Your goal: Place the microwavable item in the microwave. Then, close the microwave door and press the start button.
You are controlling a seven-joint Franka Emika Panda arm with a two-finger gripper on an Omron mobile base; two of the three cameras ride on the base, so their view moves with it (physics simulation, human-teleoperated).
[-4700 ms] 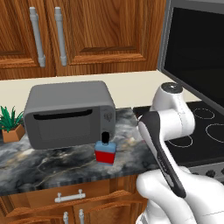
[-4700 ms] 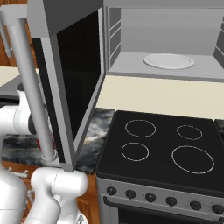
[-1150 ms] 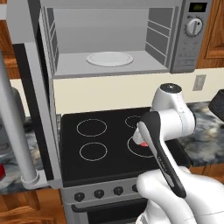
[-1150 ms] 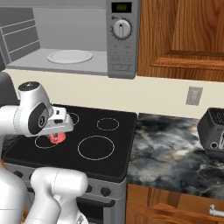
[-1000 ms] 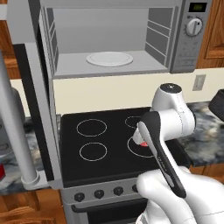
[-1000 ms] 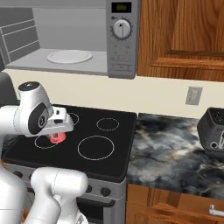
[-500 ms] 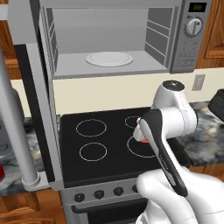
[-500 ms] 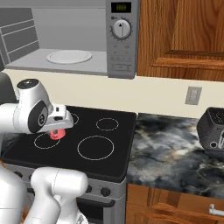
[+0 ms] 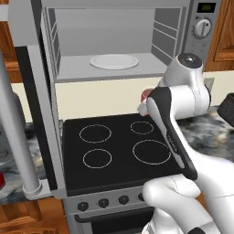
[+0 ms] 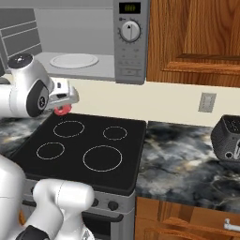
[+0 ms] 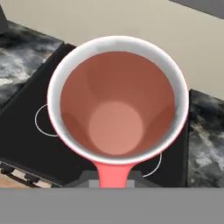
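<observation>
End effector: my end effector is clamped on the red-pink cup; from the hand camera I look straight down into the cup, its handle pinched at the view's 6 o'clock edge.

Cup position: I hold it in the air over the back of the black stovetop, below the microwave and not yet level with the cavity floor. In the left base view the cup shows as a sliver of red at 9 o'clock from the wrist.

Cup contents: nothing in it that I can see, just a bare pink bottom and white rim.

Microwave contents: the grey cavity holds the white round plate, with nothing on it.

Door: the microwave door stands swung wide at 9 o'clock of the stove in the left base view, bar handle toward me.

Step, as I judge it: carrying the cup up to the cavity; closing the door and pressing start remain.

Risk one: the cup sits below the cavity's front lip, so pushing forward before I raise it enough could knock the rim against the lip and twist the cup in the grip.

Risk two: the grip is on the handle only, so a bump may tilt or drop the cup onto the stove.

Risk three: setting it off the plate's centre or releasing high could tip it.
</observation>
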